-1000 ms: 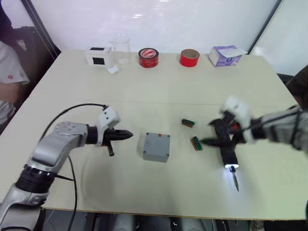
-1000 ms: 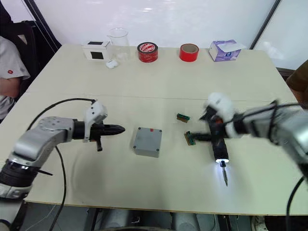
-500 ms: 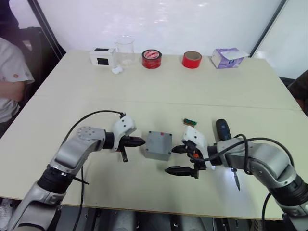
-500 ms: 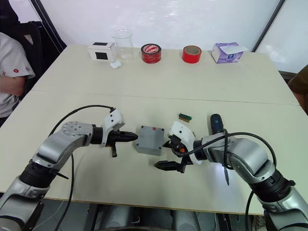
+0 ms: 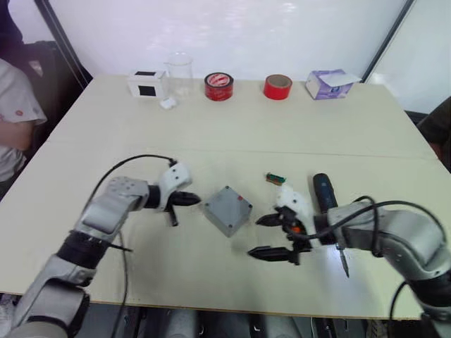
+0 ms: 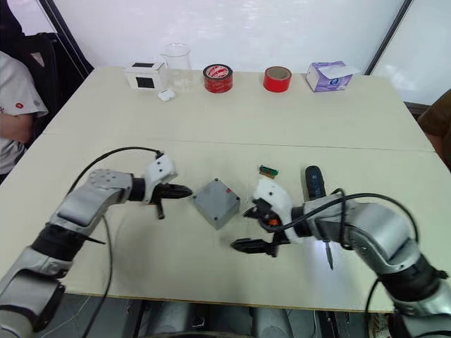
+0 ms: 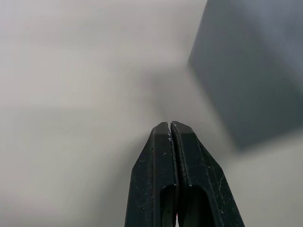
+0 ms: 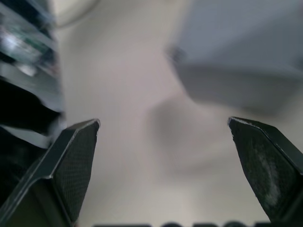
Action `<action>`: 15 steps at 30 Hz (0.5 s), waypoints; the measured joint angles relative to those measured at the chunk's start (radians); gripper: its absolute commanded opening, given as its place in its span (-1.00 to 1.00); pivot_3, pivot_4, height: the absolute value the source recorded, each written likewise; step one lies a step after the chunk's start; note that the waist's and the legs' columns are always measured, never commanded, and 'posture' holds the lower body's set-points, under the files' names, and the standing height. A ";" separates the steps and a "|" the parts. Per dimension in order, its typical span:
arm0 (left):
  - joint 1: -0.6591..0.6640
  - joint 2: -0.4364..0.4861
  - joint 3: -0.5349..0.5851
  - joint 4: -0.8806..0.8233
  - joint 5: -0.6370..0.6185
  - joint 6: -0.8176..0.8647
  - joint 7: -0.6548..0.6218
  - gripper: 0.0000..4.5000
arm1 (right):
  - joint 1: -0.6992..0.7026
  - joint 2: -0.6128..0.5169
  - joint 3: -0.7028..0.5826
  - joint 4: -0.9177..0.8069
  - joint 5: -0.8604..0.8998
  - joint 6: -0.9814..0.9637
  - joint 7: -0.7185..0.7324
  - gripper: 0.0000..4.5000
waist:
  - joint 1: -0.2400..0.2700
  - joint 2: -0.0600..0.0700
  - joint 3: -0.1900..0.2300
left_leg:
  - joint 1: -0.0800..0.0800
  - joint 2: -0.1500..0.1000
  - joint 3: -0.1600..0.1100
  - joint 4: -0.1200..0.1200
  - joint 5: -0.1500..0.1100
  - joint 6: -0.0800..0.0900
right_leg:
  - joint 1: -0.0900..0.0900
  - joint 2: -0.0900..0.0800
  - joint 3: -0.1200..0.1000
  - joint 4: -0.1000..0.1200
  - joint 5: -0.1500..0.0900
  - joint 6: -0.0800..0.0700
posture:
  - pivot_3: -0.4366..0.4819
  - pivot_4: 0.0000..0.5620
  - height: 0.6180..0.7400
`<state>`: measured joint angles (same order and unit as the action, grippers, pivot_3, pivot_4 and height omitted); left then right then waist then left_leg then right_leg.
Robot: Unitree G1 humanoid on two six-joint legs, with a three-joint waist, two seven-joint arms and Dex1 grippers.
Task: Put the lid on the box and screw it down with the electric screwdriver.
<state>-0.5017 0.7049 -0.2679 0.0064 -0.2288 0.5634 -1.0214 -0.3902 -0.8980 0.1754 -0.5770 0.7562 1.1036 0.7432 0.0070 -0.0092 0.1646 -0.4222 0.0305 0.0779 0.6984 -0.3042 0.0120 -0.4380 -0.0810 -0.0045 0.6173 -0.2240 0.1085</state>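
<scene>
While the box (image 6: 215, 202) is sitting turned cornerwise mid-table with its lid (image 5: 228, 206) already on top, we are bracketing it: our left gripper (image 6: 184, 191), fingers pressed together on nothing, is pointing in from nine o'clock, and our right gripper (image 6: 254, 228), jaws spread wide and empty, is waiting at four o'clock. The electric screwdriver (image 6: 314, 189) is lying released on the table at three o'clock. We judge squaring the box comes next, then picking up the driver.
</scene>
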 measured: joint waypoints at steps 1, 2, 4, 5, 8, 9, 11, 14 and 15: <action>0.026 0.022 0.008 -0.042 -0.005 0.014 -0.018 -1.00 | -0.015 -0.003 0.008 0.022 -0.041 -0.047 0.013 0.98 | 0.000 0.000 0.000 | 0.000 0.000 0.000 0.000 0.000 0.000 | 0.000 0.000 0.000 0.000 0.000 0.000 | -0.05 -0.47 1.00; 0.046 0.040 0.009 -0.077 -0.015 0.024 -0.031 -1.00 | -0.028 0.001 0.017 0.045 -0.068 -0.079 0.018 0.98 | -0.002 0.000 0.000 | 0.000 0.000 0.000 0.000 0.000 0.000 | 0.000 0.000 0.000 0.000 0.000 0.000 | -0.05 -0.47 1.00; 0.094 0.066 0.013 -0.171 -0.047 0.064 -0.059 -1.00 | -0.067 0.025 0.055 0.140 -0.158 -0.168 0.032 0.98 | -0.001 0.000 0.000 | 0.001 0.000 0.000 0.000 0.000 0.000 | 0.000 0.000 0.001 0.001 -0.001 -0.002 | -0.05 -0.47 1.00; 0.106 0.067 0.015 -0.192 -0.055 0.078 -0.059 -1.00 | -0.076 0.035 0.071 0.166 -0.185 -0.194 0.040 0.98 | 0.001 0.000 0.000 | 0.001 0.000 0.001 0.000 0.000 0.000 | 0.001 0.000 0.001 0.001 -0.001 -0.002 | -0.05 -0.47 1.00; 0.119 0.050 0.015 -0.230 -0.069 0.109 -0.046 -1.00 | -0.096 0.073 0.128 0.222 -0.248 -0.263 0.076 0.98 | 0.007 0.000 0.000 | 0.001 0.000 0.001 0.000 0.000 0.000 | 0.001 0.000 0.000 0.001 -0.001 -0.002 | -0.05 -0.47 1.00; 0.123 0.040 0.015 -0.233 -0.069 0.111 -0.039 -1.00 | -0.101 0.085 0.150 0.234 -0.268 -0.285 0.094 0.98 | 0.006 0.000 0.000 | 0.001 -0.001 0.001 0.000 0.000 0.000 | 0.001 0.000 0.000 0.001 -0.001 -0.002 | -0.05 -0.47 1.00; 0.126 0.015 0.014 -0.236 -0.068 0.112 -0.023 -1.00 | -0.106 0.093 0.184 0.252 -0.301 -0.317 0.125 0.98 | 0.005 0.000 0.000 | 0.001 -0.001 0.001 0.001 0.000 0.000 | 0.001 0.000 0.000 0.001 -0.001 -0.001 | -0.05 -0.47 1.00; 0.125 -0.024 0.013 -0.233 -0.066 0.111 0.004 -1.00 | -0.109 0.095 0.211 0.262 -0.326 -0.342 0.178 0.98 | 0.005 0.000 0.000 | 0.001 -0.001 0.001 0.001 0.000 0.000 | 0.002 0.000 0.000 0.001 0.000 0.000 | -0.05 -0.47 1.00; 0.122 -0.032 0.013 -0.227 -0.065 0.108 0.009 -1.00 | -0.108 0.096 0.211 0.261 -0.329 -0.344 0.189 0.98 | 0.005 0.000 0.000 | 0.002 -0.001 0.001 0.001 0.000 0.000 | 0.002 0.000 0.000 0.001 0.000 0.000 | -0.05 -0.47 1.00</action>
<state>-0.3797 0.6727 -0.2545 -0.2207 -0.2935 0.6716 -1.0125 -0.4984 -0.8023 0.3862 -0.3164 0.4275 0.7596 0.9320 0.0118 -0.0093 0.1645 -0.4206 0.0299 0.0790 0.6991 -0.3041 0.0119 -0.4362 -0.0808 -0.0043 0.6186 -0.2240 0.1086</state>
